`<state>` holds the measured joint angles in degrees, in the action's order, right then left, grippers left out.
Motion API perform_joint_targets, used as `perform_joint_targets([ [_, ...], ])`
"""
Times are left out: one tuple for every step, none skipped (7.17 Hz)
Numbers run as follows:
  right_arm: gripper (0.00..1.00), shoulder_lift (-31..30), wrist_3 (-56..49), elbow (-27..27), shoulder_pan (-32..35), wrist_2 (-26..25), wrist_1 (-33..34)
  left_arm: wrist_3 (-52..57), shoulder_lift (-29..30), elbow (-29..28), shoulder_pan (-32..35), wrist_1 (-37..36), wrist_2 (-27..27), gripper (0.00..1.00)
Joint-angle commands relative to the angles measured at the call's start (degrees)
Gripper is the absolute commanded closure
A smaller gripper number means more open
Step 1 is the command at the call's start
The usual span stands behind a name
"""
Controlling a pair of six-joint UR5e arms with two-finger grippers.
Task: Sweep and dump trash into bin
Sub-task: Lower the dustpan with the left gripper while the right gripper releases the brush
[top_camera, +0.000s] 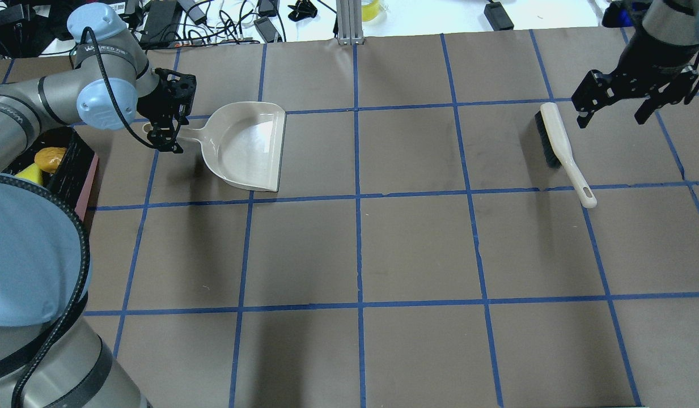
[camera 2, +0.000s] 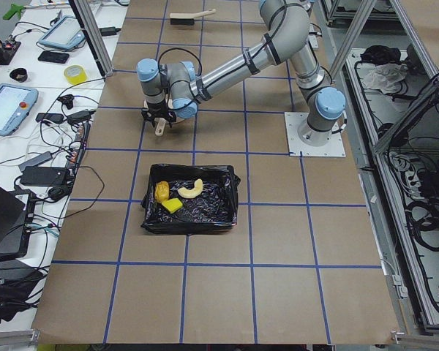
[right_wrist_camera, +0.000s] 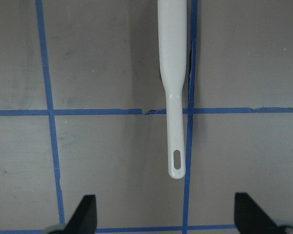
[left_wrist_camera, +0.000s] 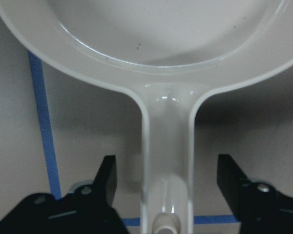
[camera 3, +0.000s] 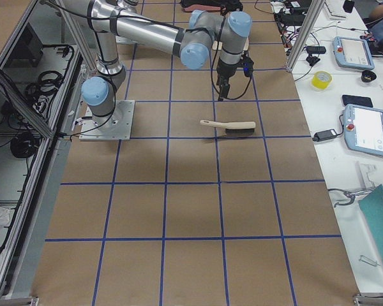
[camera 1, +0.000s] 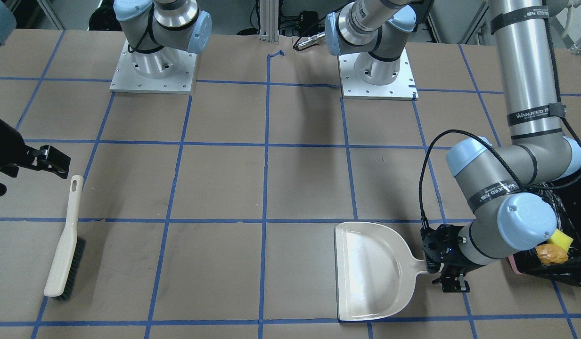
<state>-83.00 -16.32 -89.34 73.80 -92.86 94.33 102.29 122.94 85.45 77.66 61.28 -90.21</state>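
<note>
The trash lies in the bin, a pink box lined with a black bag: a golden-brown lump, a yellow-green sponge wedge and a curved tan bread piece. The cream dustpan lies empty on the table beside the bin. My left gripper is open, its fingers on either side of the dustpan handle without touching it. My right gripper is open and empty, hovering just past the end of the brush handle.
The cream brush with dark bristles lies on the table on my right. Both arm bases are bolted at the robot's edge of the table. Brown paper with a blue tape grid covers the table.
</note>
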Motion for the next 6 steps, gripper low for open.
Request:
perform_joint_targets([
  [0.0,-4.9,6.9,-0.5,3.6,0.5,-0.3,-4.4,-3.1,-0.4,0.4,1.5,-0.3,0.0],
  [0.0,-5.1,10.3,-0.3,8.3,-0.3,-0.2,-8.1,-5.9,-0.9,0.8,8.3,-0.1,0.0],
  [0.0,-5.8,10.4,-0.1,10.2,0.1,-0.3,-12.7,-8.9,-1.7,2.7,10.6,-0.1,0.0],
  [0.0,-7.1,10.3,-0.3,10.3,0.5,-0.4,-22.1,-11.5,-1.8,6.9,14.3,-0.4,0.0],
  [0.0,-7.2,10.1,-0.1,10.2,0.7,-2.6,-32.7,-13.8,-1.5,11.7,15.4,-0.2,0.0],
  [0.0,-7.5,10.1,-0.1,10.3,1.0,-2.9,-41.7,-16.6,-1.2,14.3,15.8,0.1,0.0],
])
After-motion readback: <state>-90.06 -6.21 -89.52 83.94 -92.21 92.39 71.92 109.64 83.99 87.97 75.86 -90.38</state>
